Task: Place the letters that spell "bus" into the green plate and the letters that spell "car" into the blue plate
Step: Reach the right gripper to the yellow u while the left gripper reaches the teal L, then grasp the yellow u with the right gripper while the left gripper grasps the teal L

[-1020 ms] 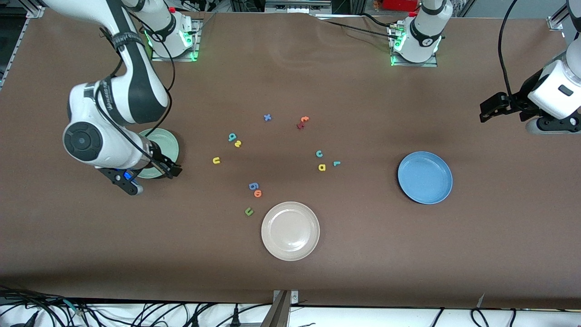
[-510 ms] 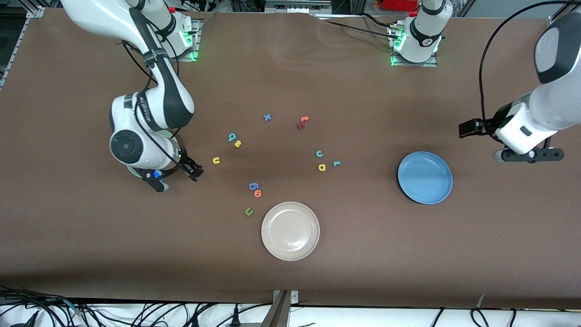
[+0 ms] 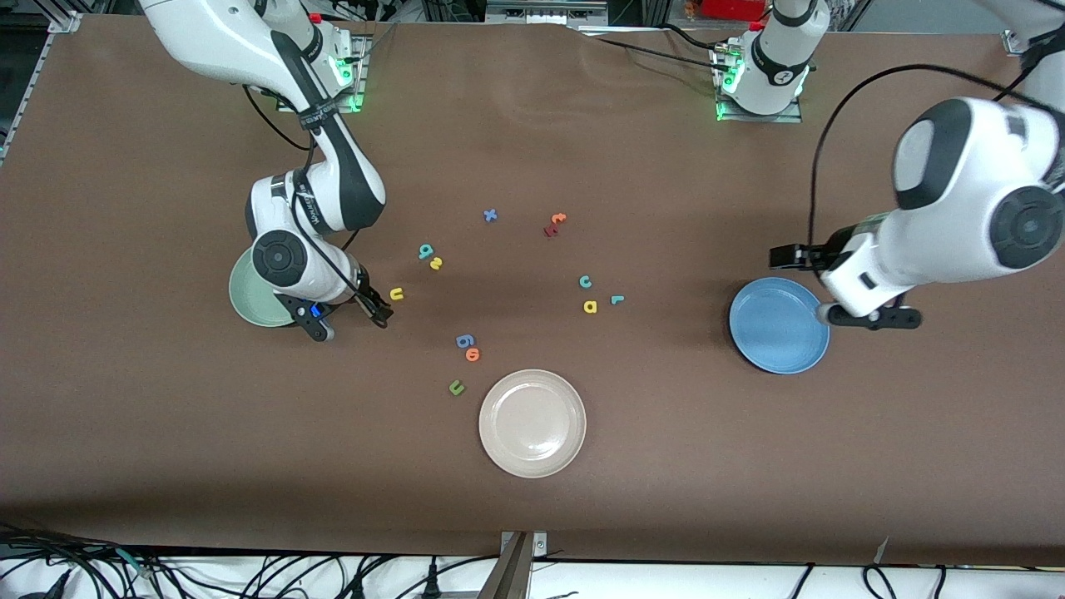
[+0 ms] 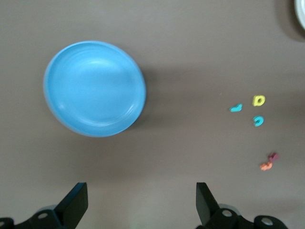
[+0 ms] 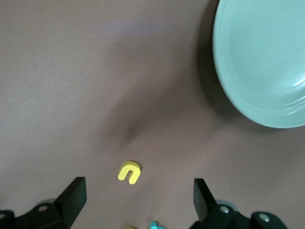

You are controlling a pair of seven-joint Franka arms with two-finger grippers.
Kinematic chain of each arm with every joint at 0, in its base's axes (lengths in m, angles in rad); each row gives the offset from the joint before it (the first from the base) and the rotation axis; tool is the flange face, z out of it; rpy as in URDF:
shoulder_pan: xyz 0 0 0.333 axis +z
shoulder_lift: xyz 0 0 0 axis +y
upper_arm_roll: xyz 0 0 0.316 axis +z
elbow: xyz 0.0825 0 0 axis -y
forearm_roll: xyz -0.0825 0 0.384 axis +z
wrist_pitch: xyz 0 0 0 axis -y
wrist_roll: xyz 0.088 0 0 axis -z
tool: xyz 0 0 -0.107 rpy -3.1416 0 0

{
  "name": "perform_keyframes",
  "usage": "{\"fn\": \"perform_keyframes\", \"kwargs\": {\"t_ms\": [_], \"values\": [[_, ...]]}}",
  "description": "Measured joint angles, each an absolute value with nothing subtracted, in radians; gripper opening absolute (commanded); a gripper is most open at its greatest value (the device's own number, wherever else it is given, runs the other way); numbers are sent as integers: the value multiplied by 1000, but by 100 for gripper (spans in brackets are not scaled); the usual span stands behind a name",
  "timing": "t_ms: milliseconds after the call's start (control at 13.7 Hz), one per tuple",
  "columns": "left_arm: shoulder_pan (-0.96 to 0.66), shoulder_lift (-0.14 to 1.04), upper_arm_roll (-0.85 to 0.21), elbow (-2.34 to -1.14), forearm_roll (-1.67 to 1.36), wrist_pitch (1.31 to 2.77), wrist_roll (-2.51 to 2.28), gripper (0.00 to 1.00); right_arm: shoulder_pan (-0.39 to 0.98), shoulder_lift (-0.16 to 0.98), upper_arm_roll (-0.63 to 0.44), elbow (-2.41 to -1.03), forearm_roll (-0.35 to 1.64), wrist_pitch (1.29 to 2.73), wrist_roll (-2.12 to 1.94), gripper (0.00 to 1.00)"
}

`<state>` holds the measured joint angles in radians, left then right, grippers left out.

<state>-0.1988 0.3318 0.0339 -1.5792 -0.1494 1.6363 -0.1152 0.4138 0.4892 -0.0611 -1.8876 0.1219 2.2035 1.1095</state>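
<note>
**Front view: both end effectors open, empty**

Yellow "u" lies on the surface beside the green plate; right end effector hovers between them, jaws wide. Teal "c", yellow "a", teal "r" cluster mid-surface. Left end effector, jaws wide, hangs over the blue plate rim.

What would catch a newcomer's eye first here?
Three plates ring a scatter of tiny foam letters mid-table: the green plate at the right arm's end, the blue plate at the left arm's end, and a beige plate nearest the camera. The right claw hangs open beside the yellow "u", next to the green plate. The left claw hangs open at the blue plate's rim.
</note>
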Motion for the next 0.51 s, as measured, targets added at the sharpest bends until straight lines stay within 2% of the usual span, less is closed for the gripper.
{"fn": "perform_keyframes", "kwargs": {"t_ms": [219,510], "values": [[-264,399,32,-1579,-164,1714,-188,100,420,490,-53,-1943,122,2307,1159,99],[-335,482,29,-1598,-187,1853,-283,100,435,508,-43,-1966,123,2373,1215,96]]}}
